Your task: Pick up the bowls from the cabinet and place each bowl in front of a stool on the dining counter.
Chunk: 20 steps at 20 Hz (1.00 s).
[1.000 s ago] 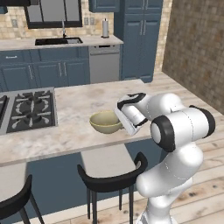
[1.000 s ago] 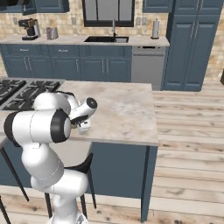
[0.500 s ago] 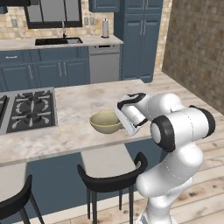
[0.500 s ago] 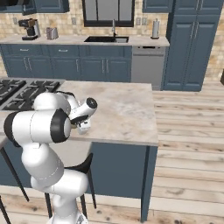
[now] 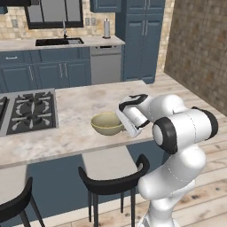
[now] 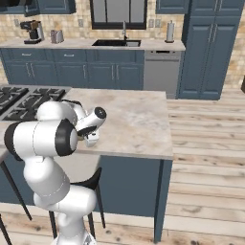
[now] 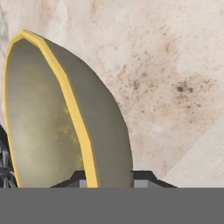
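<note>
The claw (image 7: 107, 177) pinches the rim of the bowl (image 5: 107, 123), which sits on the surface (image 5: 75, 137) above a stool (image 5: 116, 181), and any sideways tug before letting go could tip it or drag it off the edge.

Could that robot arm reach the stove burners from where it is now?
Probably yes, but not freely: its tool is shut on the olive bowl. The cooktop lies just past the bowl on the same counter, with nothing between them.
</note>
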Tool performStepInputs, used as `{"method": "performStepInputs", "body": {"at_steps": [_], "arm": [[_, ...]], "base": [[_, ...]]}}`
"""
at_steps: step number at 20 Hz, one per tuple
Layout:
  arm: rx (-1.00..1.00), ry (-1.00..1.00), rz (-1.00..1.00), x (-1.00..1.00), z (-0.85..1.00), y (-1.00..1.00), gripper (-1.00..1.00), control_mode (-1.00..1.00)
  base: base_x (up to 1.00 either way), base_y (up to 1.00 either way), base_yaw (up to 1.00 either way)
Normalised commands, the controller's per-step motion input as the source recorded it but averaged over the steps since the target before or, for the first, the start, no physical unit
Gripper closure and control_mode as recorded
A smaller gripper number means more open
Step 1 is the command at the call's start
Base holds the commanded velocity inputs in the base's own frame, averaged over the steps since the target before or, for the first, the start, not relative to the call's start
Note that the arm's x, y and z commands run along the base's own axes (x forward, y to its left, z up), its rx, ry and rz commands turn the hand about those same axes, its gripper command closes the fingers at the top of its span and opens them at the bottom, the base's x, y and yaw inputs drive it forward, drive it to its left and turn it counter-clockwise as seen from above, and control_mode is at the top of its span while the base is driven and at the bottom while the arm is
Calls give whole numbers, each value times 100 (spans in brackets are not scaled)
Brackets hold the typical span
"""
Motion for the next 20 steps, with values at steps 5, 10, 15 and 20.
{"method": "performStepInputs", "body": {"at_steps": [5,10,15,20], "arm": [[0,0,0,0,0,0,-100,-100],[0,0,0,0,0,0,-100,-100],[0,0,0,0,0,0,-100,-100],[0,0,0,0,12,0,-100,-100]], "base": [[0,0,0],[0,0,0],[0,0,0],[0,0,0]]}}
